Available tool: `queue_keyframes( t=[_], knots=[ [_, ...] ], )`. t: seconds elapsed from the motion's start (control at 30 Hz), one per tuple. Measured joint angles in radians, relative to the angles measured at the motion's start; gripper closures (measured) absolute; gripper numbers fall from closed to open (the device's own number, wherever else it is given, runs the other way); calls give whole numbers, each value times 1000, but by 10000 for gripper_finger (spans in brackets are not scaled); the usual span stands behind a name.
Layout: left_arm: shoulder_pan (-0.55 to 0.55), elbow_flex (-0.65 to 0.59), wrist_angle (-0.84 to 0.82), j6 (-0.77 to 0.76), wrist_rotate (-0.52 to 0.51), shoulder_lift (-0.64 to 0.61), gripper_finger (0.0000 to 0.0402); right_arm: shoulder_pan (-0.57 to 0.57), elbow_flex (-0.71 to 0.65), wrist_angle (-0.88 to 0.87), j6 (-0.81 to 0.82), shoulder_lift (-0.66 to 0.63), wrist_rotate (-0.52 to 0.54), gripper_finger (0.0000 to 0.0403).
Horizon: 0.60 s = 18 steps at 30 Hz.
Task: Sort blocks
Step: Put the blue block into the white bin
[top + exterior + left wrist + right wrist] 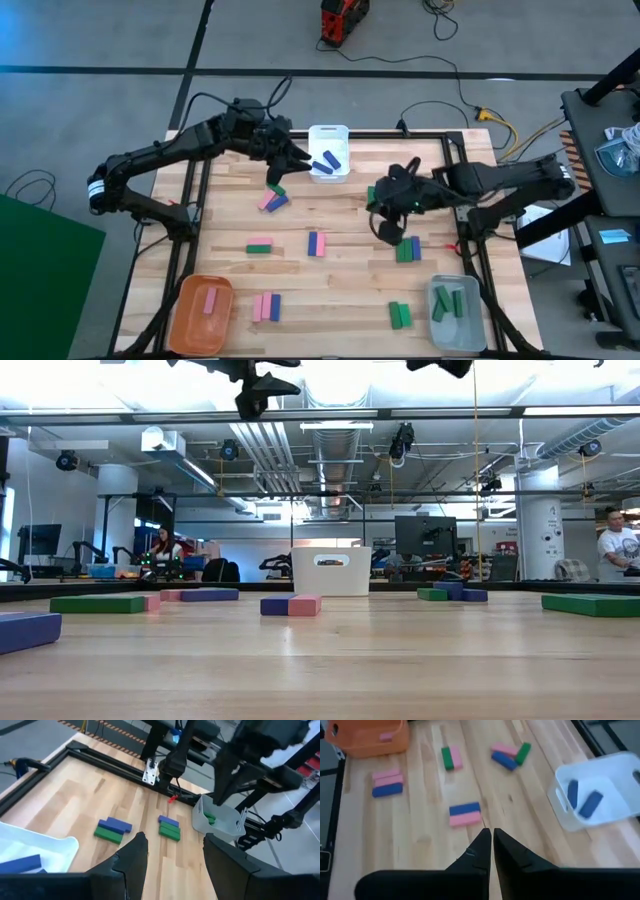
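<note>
The blocks (316,243) are small bars of pink, dark blue and green, scattered in twos and threes across the wooden tabletop (340,290); two blue ones lie in the white bin (328,152) at the far edge, one pink in the orange bin (203,310) near left, green ones in the grey bin (455,313) near right. The left claw (283,158) hangs just left of the white bin, fingers spread and empty. The right claw (390,232) hovers right of centre, fingers pressed together, holding nothing; its arm covers part of a green and blue cluster (408,249). Beyond the tabletop, people sit at desks.

blks (273,200) pink/blue/green | bins: orange (186,318), white (329,131), grey (472,330) | table (330,275) lt wood
</note>
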Motion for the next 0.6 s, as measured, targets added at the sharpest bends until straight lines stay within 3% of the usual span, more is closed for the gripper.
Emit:
queue_keyframes(
  t=[0.6],
  knots=[
    [-93,1,-195,169,-7,-39,232,-221,-142,407,-183,0,-193,390]
  ],
)
